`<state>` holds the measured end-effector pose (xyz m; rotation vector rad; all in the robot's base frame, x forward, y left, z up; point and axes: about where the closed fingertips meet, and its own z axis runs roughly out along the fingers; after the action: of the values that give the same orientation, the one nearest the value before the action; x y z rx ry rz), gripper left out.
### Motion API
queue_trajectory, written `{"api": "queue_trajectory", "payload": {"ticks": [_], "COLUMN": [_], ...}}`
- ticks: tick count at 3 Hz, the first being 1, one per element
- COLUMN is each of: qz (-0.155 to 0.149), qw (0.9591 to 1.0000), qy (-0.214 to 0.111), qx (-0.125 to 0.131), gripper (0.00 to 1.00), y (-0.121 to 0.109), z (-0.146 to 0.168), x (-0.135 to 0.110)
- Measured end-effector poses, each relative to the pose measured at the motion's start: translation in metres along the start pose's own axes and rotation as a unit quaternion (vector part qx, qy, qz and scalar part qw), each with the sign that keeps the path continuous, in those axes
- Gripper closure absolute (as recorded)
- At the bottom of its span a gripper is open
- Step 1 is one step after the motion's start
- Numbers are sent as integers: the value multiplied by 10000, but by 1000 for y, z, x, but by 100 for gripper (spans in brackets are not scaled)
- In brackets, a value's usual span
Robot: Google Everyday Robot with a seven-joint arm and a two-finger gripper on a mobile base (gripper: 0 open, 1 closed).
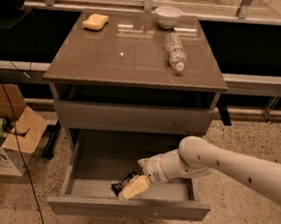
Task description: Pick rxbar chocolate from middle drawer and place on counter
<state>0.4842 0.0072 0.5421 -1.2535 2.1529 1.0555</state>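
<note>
— Black wrapper, pale lettering: that's our rxbar chocolate (pixel 123 184), lying flat on the floor of the open middle drawer (pixel 128 208), close to its front wall and a little left of centre.

— And the gripper (pixel 134 187) is right on it, down inside the drawer, its pale tip overlapping the bar's right end. Spread or pinching? Spread.

— Then we judge the grasp is the step in hand. To do it well, we'd want the bar caught across its narrow width. We'd lift it straight up until it clears the front wall, and only then draw the arm (pixel 233 167) back. The upper drawer front (pixel 132 118) and the overhang of the counter (pixel 125 59) sit just above.

— Agreed. For the set-down, we'd pick the counter's bare front left.

— Let's count. One bar, one open drawer, one closed front above it, one counter.

— On top we see one yellow sponge (pixel 95 21) at back left, one white bowl (pixel 168 16) at the back, and one water bottle (pixel 175 51) lying on its side. There is one cardboard box (pixel 12 138) on the floor.
</note>
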Motion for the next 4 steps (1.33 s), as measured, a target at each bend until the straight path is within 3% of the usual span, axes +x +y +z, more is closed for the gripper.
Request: {"api": "queue_trajectory", "payload": {"ticks": [2,4], "qz": [-309,-204], "qw": [9984,9952], "qy": [-425,-859], "qx": [209,412], "gripper": [0,0], "y": [-33,-88], "z": [36,54], "x": [-16,-11]}}
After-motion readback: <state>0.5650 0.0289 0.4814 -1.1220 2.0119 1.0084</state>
